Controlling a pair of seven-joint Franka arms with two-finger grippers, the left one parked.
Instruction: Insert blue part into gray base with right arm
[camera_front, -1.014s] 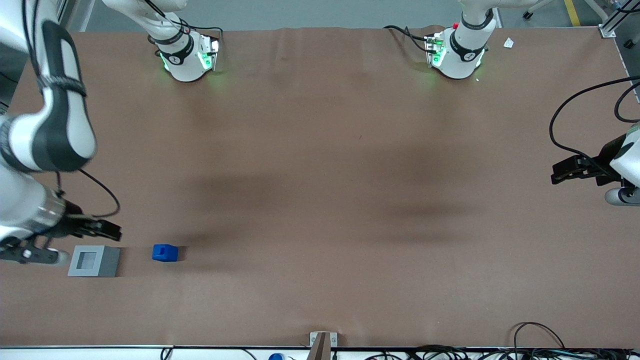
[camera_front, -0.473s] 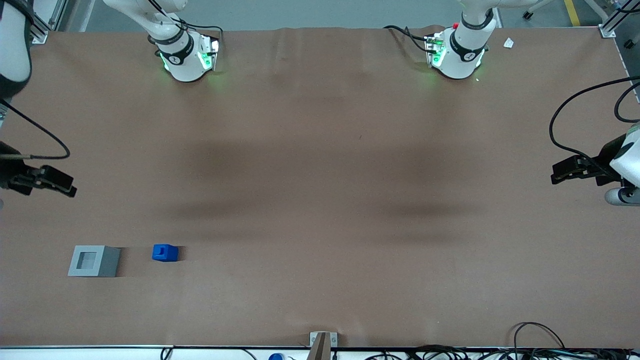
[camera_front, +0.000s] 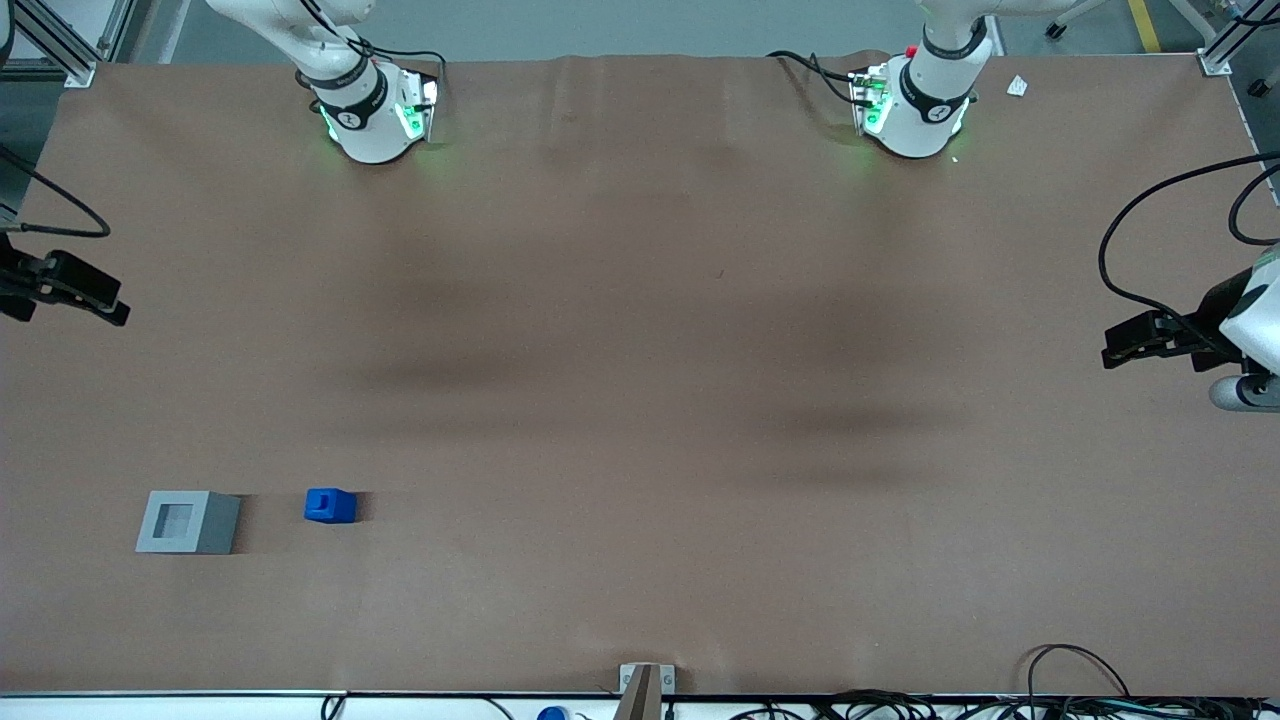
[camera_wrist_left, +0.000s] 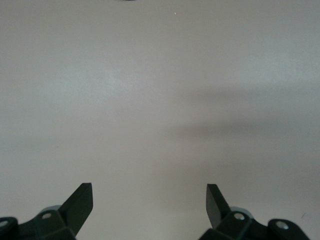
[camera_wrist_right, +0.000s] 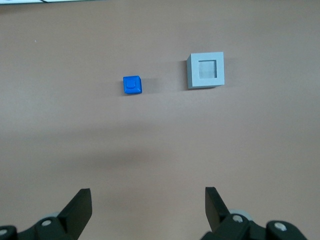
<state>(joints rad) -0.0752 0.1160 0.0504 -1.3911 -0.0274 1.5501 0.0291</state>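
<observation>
**Blue part not yet picked, gripper pulled away**

Task was barely started. The blue part (camera_front: 330, 505) sat on the brown tabletop (camera_front: 640, 400) in the lower left of the front frame, stud face up, untouched. The gray base (camera_front: 188, 521) stood near it, not touching, toward the working arm's end of the tabletop, socket empty and facing up. Nothing had been grasped; pick, carry, align and insert were all left.

The gripper (camera_front: 70, 288) was at the left edge of the front frame, well apart from both blocks and farther from the front camera than they were. The right wrist view showed its fingers (camera_wrist_right: 80, 205) spread wide with nothing between them, looking down on the blue part (camera_wrist_right: 132, 85) and gray base (camera_wrist_right: 205, 70).

Versus a second earlier: the gripper had hung just beside the gray base, then backed off up the frame toward the arm bases. Both blocks stayed put.
</observation>
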